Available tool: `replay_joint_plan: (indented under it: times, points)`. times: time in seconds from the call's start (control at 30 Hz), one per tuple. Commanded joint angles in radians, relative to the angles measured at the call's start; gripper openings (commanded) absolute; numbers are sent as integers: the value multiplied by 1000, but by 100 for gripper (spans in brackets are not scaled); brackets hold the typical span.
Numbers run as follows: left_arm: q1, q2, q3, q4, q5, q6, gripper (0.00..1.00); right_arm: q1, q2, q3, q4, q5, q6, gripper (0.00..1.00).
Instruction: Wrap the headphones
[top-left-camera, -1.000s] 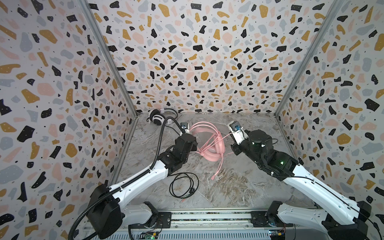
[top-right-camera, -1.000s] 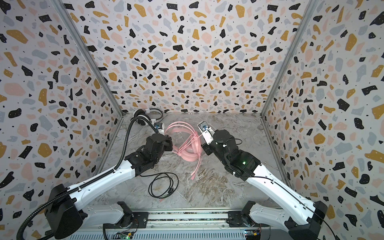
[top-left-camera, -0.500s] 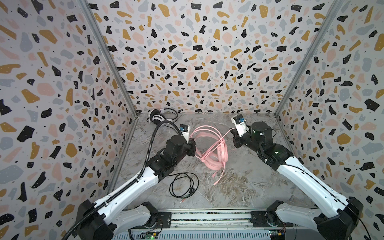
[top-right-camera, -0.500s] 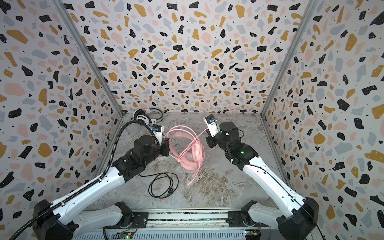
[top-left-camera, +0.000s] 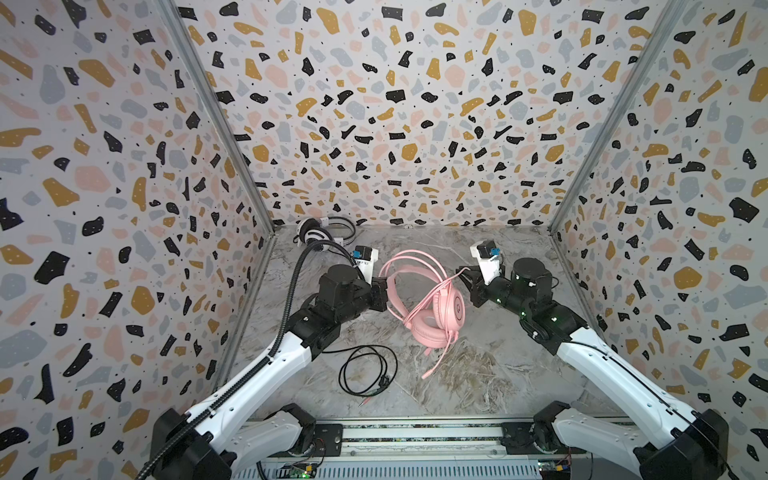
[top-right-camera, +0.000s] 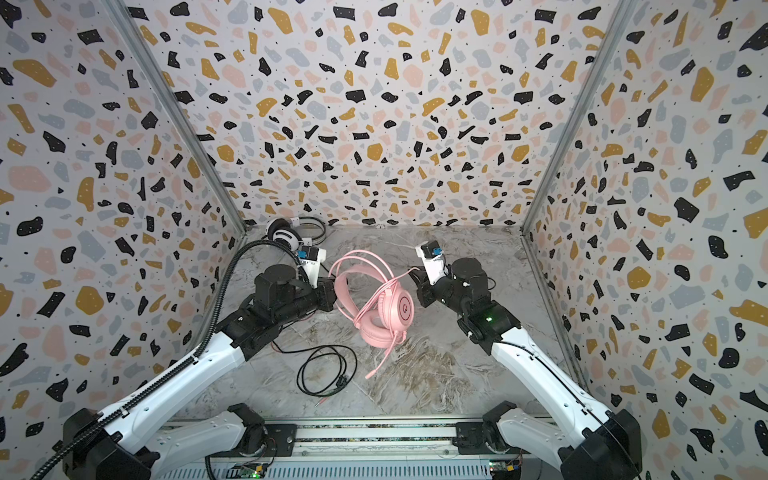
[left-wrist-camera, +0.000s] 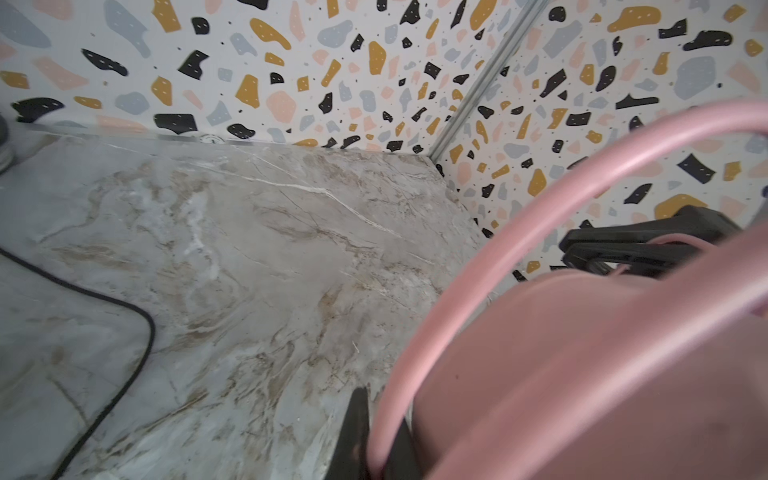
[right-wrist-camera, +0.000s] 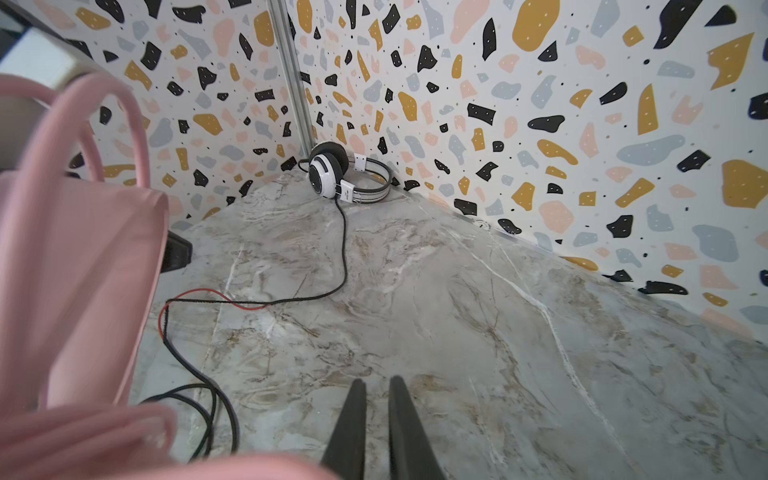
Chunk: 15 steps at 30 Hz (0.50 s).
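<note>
Looking at the pink headphones (top-left-camera: 432, 307) mid-table, tipped up on edge with the lower earcup (top-left-camera: 430, 334) held up clear of the marble table (top-left-camera: 498, 374) and the headband (top-left-camera: 411, 259) pinched by the left gripper (top-left-camera: 384, 291), clamped tight on it. Seeing the right gripper (right-wrist-camera: 376, 386) with jaws parted just a sliver, nothing between the tips in its wrist view, but with the pink cable (top-left-camera: 441, 357) running right up beside it in both top views, so can't rule out a leftover snag. Biggest worry: the loose wraps. Only draped around band and cup, not tucked, tail end hanging free in the air, so likely to slither off with any tug or tilt. Second worry: backing that gripper away with cable hooked on a finger and yanking the whole thing out of that one-sided pinch. Also worth watching the black cable (left-wrist-camera: 150, 332) coiled just in front, near enough to get dragged into the pink mess. Meanwhile the white-and-black headphones (top-left-camera: 316, 232) parked in the far left corner, not wrapped at all yet
</note>
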Motion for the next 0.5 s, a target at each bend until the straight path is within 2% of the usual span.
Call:
replay_joint_plan:
  times: [0.0, 0.13, 0.47]
  points:
    - [4, -42, 59, 140, 135, -68, 0, -23, 3, -20, 127, -115, 69, 19]
    - [5, -58, 73, 151, 165, -99, 0, -35, 22, -59, 219, -202, 114, 25]
    - [5, -77, 139, 158, 204, -178, 0, -42, 76, -183, 495, -324, 262, 25]
